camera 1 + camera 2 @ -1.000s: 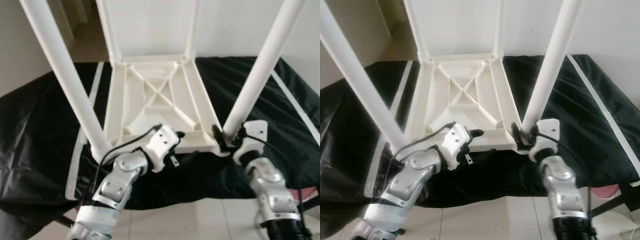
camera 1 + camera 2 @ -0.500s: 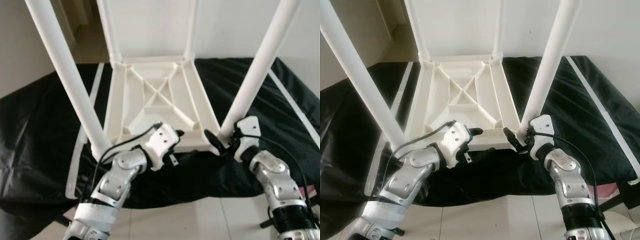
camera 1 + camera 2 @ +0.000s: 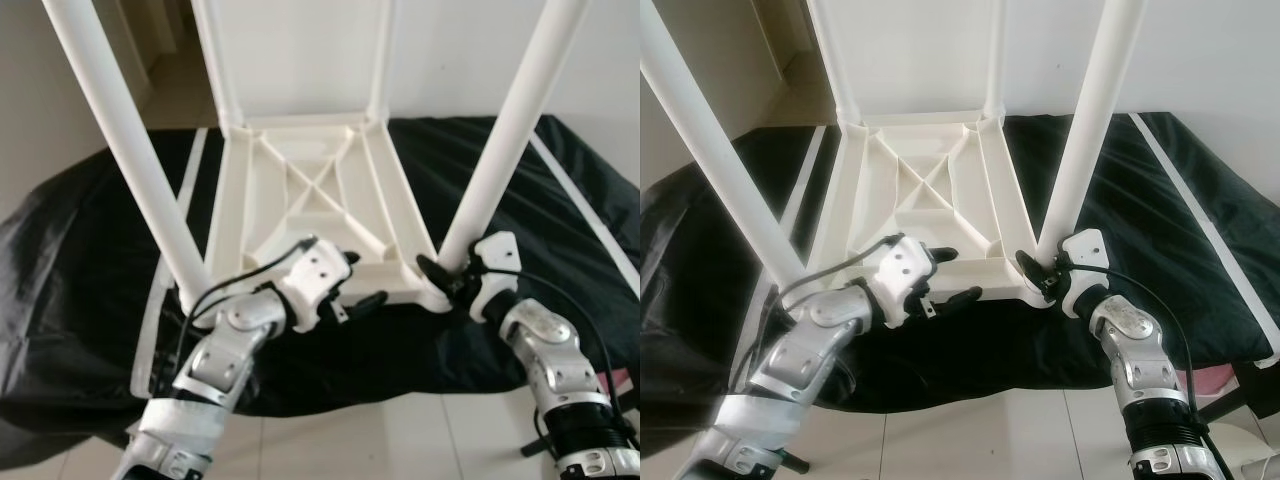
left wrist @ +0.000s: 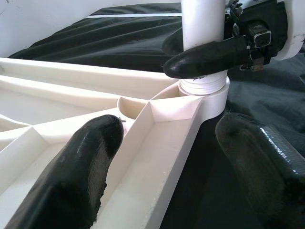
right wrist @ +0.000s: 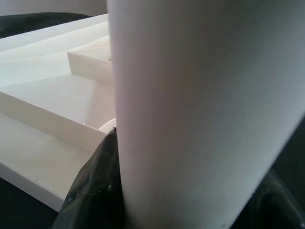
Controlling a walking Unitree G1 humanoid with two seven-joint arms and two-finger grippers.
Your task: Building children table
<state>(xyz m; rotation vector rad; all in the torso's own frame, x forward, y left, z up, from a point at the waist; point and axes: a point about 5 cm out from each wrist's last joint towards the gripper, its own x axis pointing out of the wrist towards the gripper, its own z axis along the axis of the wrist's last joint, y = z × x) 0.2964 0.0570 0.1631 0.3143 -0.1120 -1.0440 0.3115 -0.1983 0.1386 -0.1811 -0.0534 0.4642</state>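
Table top: a white ribbed plastic children's table top (image 3: pixel 315 215) is lying upside down on a black plastic sheet (image 3: pixel 90 260), its cross-braced underside facing up.
Legs: four white round plastic legs are standing up from the corner sockets; the near right leg (image 3: pixel 505 135) and the near left leg (image 3: pixel 125 150) are leaning out toward the camera, and the two far legs (image 3: pixel 995 55) are rising at the back corners.
Left gripper: the left gripper (image 3: pixel 952 274) is sitting at the near edge of the table top, between the two near legs.
Left jaws: they are standing spread, one finger over the ribbed inside and the other outside the rim, with the near edge wall (image 4: pixel 162 143) passing between them; they are not pinching it.
Right gripper: the right gripper (image 3: pixel 440 277) is holding at the base of the near right leg, just above its corner socket (image 4: pixel 202 93).
Right jaws: they are pinching the near right leg, one black finger (image 4: pixel 209 55) wrapping across its front.
Surroundings: a pale tiled floor (image 3: pixel 380 440) is showing below the sheet's near edge, and a white wall (image 3: pixel 1200 60) is rising behind.
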